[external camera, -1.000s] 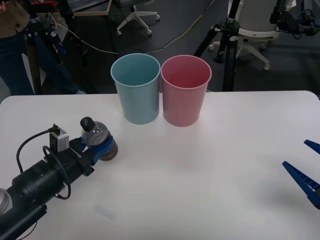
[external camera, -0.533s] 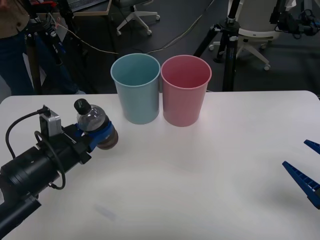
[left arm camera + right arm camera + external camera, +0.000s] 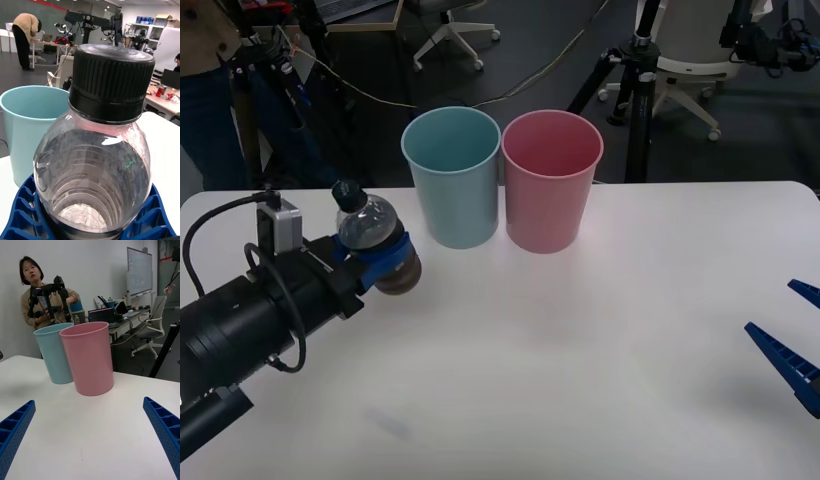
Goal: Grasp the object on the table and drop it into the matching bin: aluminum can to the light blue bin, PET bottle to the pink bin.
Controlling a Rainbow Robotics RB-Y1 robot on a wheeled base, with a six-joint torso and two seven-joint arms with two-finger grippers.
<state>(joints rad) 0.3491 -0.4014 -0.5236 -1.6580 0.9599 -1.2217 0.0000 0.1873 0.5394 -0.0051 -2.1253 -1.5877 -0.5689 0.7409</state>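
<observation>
A shared office used as a robotics laboratory is indicated. A white tabletop (image 3: 600, 330) is set on dark flooring among wheeled office chairs (image 3: 685, 60), black camera tripods (image 3: 635, 70) and loose cabling. A wall-mounted whiteboard (image 3: 139, 270), a desk (image 3: 123, 320) laden with a laptop and clutter, and a further swivel chair (image 3: 152, 328) are recorded in the right wrist view. Work desks, stacked boxes (image 3: 159, 18) and rigged equipment (image 3: 93, 22) under ceiling lighting are noted in the left wrist view.
</observation>
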